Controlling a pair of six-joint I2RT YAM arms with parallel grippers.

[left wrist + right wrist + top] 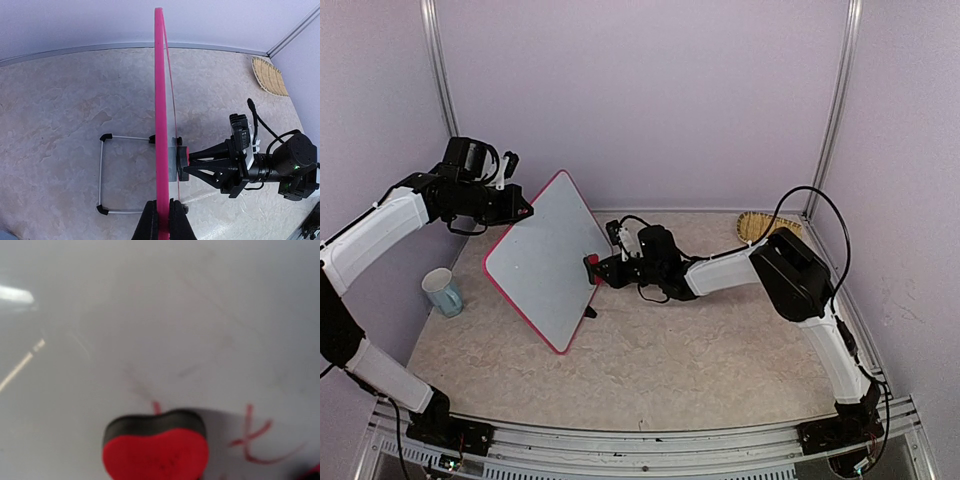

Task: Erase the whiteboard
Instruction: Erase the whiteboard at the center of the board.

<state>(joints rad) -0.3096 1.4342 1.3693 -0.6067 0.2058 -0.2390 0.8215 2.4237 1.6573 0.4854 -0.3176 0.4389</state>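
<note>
The whiteboard [545, 260] has a pink-red frame and stands tilted on the table, left of centre. My left gripper [518, 211] is shut on its upper frame edge; in the left wrist view the fingers [149, 222] pinch the pink frame [160, 100], seen edge-on. My right gripper [597, 268] is shut on a red heart-shaped eraser [155, 452] with a black pad, pressed flat against the board's face [150, 315]. The eraser also shows in the left wrist view [181, 162]. Red marker strokes [255, 437] lie right of the eraser, with faint smears above.
The board's wire stand [100, 175] with black feet rests on the table behind it. A blue and white mug [442, 292] stands at the left. A woven mat [760, 225] lies at the back right corner. Walls enclose the table.
</note>
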